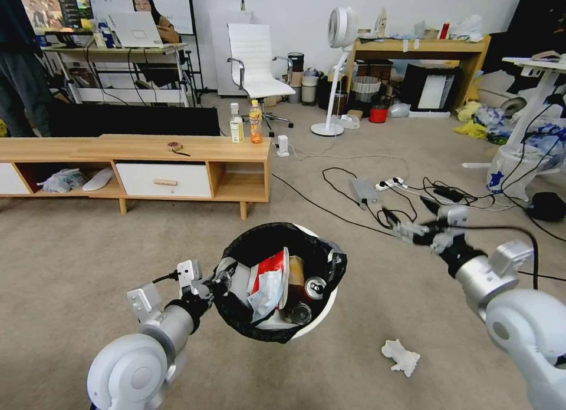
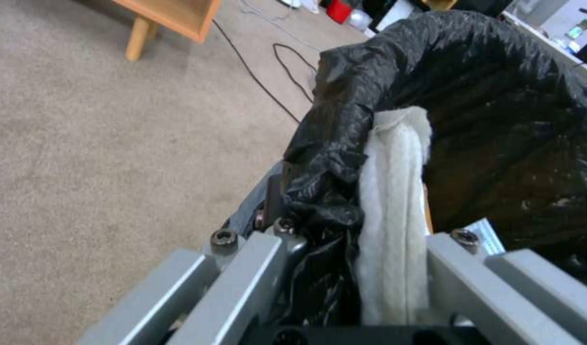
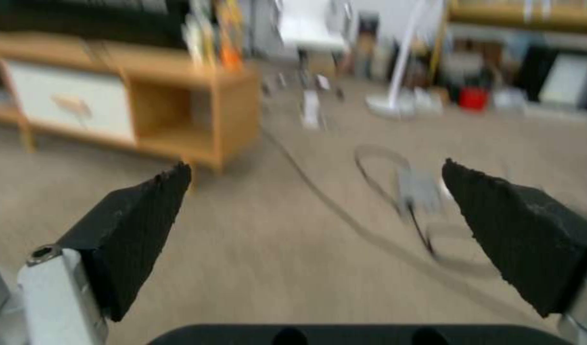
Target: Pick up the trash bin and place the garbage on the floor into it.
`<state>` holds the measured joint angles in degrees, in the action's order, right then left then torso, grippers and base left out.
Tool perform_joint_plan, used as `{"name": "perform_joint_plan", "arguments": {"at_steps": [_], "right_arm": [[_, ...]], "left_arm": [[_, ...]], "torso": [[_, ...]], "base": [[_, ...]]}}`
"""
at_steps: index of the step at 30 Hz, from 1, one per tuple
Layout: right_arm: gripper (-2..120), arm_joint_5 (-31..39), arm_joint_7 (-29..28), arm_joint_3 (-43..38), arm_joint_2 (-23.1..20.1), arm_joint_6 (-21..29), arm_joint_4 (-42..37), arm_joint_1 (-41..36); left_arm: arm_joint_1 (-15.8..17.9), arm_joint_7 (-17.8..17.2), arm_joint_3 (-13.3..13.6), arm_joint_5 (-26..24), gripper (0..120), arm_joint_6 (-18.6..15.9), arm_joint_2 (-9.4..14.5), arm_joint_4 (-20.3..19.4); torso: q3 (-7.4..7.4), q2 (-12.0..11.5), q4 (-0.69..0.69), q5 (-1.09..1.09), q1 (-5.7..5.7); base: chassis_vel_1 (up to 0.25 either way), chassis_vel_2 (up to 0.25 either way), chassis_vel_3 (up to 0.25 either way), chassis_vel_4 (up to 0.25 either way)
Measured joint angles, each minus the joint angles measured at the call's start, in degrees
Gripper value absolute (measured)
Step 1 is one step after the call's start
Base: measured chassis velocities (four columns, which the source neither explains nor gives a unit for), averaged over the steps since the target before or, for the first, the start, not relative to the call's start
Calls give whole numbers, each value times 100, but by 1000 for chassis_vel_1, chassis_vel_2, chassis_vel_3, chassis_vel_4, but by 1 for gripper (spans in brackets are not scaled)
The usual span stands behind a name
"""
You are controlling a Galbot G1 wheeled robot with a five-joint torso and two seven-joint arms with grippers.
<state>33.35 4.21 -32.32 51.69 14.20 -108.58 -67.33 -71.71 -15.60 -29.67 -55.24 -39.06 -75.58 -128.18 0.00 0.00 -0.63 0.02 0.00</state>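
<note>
Over beige carpet floor (image 1: 88,251), our left pincer (image 1: 219,282) clamps bin (image 1: 321,313) by bag-covered rim, holding it up. Bin round, white plastic, glossy black liner; inside we see red-white wrapper (image 1: 268,280), cans, paper. Our right pincer (image 1: 401,228) hangs spread wide, empty, above black cables (image 1: 354,192). Crumpled white tissue (image 1: 401,357) on carpet just beside bin. Low wooden table (image 1: 177,148) behind.
</note>
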Motion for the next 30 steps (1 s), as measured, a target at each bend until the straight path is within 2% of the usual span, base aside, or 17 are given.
{"name": "perform_joint_plan", "arguments": {"at_steps": [6, 15, 30], "right_arm": [[100, -418, 93, 453, 148, -160, 928, -256], [100, -678, 286, 677, 321, -28, 1608, -662], [100, -876, 507, 693, 641, 10, 2722, -597]], "left_arm": [[-18, -2, -59, -33, 6, -3, 38, -20], [7, -3, -37, -39, 6, -4, 13, 32], [-69, 3, -26, -15, 6, -4, 4, -30]], "torso": [[0, 0, 1, -2, 0], [0, 0, 0, -3, 0], [0, 0, 0, -2, 0]], "base": [[0, 0, 0, 0], [0, 0, 0, 0], [0, 0, 0, 0]]}}
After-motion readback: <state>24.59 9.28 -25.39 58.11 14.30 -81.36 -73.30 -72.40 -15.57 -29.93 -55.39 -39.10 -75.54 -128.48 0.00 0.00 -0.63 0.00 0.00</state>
